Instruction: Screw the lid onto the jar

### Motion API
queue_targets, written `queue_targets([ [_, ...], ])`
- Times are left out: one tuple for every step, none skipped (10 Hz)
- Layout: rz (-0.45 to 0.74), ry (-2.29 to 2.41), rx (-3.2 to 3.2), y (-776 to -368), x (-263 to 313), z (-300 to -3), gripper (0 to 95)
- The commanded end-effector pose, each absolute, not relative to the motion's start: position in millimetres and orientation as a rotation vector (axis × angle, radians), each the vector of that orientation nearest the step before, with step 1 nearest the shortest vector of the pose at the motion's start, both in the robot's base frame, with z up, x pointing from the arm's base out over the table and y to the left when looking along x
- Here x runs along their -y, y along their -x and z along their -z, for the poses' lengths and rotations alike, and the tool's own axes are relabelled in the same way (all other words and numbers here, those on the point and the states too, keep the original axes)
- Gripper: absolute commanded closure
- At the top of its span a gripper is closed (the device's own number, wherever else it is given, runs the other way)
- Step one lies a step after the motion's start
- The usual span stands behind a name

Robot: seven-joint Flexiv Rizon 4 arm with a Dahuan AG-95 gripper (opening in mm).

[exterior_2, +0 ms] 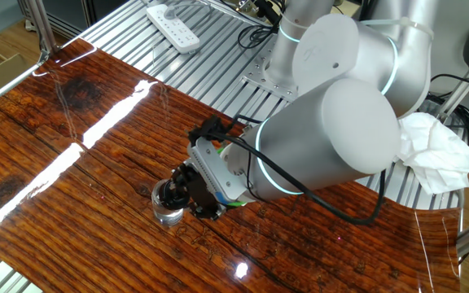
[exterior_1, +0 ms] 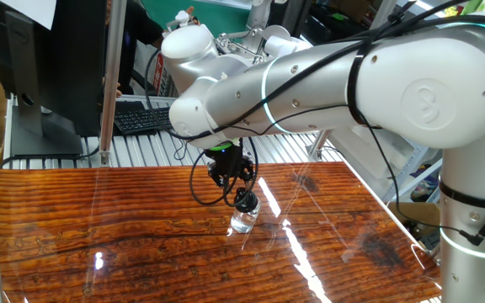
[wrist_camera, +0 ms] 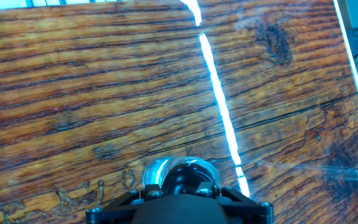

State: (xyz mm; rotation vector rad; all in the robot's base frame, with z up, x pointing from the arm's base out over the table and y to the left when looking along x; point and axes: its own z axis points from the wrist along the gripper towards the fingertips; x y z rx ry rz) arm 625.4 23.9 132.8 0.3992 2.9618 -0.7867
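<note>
The small clear jar (exterior_1: 242, 221) stands upright on the wooden table (exterior_1: 99, 219). It also shows in the other fixed view (exterior_2: 168, 213) and, in part, at the bottom edge of the hand view (wrist_camera: 157, 170). The dark round lid (exterior_1: 246, 201) sits on the jar's mouth, also seen in the other fixed view (exterior_2: 172, 193) and in the hand view (wrist_camera: 182, 182). My gripper (exterior_1: 244, 200) is directly above the jar, its black fingers closed around the lid. In the hand view the gripper (wrist_camera: 180, 186) hides most of the lid.
A keyboard (exterior_1: 141, 119) and a monitor stand lie behind the table on the slatted bench. A white power strip (exterior_2: 173, 28) and crumpled white cloth (exterior_2: 438, 150) lie off the table. Bright light glare (wrist_camera: 219, 106) streaks across the wood.
</note>
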Motion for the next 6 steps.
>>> queue_targets([
  [0.787,-0.394,-2.959,-625.8,-23.5,-132.5,57.0],
  [0.786,-0.386,-2.959,-625.5,-23.4,-132.5,57.0],
  [0.785,-0.384,-2.958,-625.0,-23.3,-132.2,57.0],
  [0.781,-0.381,-2.955,-623.4,-23.3,-131.1,57.0],
  [0.778,-0.378,-2.953,-620.7,-23.2,-129.9,57.0],
  [0.776,-0.379,-2.952,-618.0,-23.1,-129.0,57.0],
])
